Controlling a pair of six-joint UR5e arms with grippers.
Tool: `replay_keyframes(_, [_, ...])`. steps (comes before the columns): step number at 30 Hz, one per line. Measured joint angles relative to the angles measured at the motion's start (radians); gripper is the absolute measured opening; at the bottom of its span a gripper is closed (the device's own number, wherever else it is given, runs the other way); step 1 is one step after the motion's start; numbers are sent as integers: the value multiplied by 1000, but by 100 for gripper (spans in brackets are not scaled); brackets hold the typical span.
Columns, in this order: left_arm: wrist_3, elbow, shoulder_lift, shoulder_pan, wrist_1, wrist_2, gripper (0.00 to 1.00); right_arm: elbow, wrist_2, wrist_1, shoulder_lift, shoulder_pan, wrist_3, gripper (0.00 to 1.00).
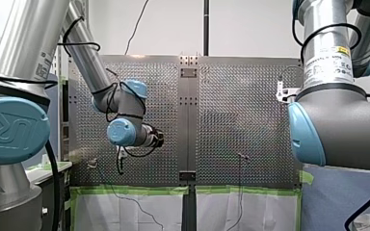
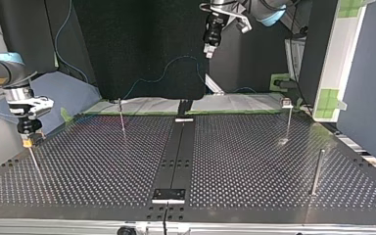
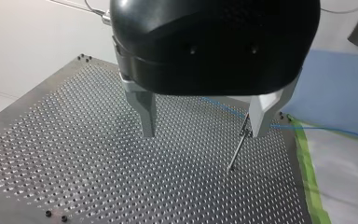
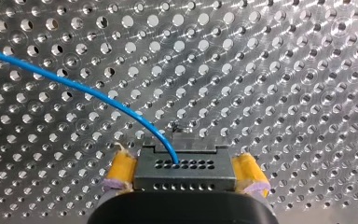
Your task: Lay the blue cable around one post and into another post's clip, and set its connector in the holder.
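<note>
The grey connector (image 4: 184,170) sits between the yellow pads (image 4: 121,170) of my right gripper (image 4: 185,173), which lie against its two sides. The blue cable (image 4: 74,84) leaves its top face and arcs away over the perforated table. At the top view's left, my right gripper (image 2: 27,141) stands low on top of a thin post (image 2: 34,161). My left gripper (image 3: 204,126) hangs open above the table with nothing between its metal fingers. A thin post with a clip (image 3: 239,144) stands just ahead of one finger, and the blue cable (image 3: 223,108) runs past behind it. My left gripper (image 2: 209,46) is high at the back.
More thin posts stand on the table (image 2: 121,117) (image 2: 288,122), and a thicker one (image 2: 317,171) is at the top view's right. A black rail (image 2: 178,152) runs down the table's middle. Blue cable (image 2: 166,71) drapes over the dark curtain behind. Green tape edges the far side.
</note>
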Motion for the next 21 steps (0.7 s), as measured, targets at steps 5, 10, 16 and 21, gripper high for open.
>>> replay_keyframes(5, [-40, 32, -39, -7, 36, 23, 100, 0, 1, 2, 0, 0, 0, 92])
replay_keyframes(10, [-83, 74, -82, -11, 43, 48, 100, 0, 2, 2, 0, 0, 1, 92])
replay_keyframes(16, [-131, 121, -130, -10, 25, 54, 100, 0, 2, 2, 0, 0, 2, 92])
replay_keyframes(21, [-176, 163, -176, -6, 21, 64, 100, 1, 3, 2, 0, 0, 2, 92])
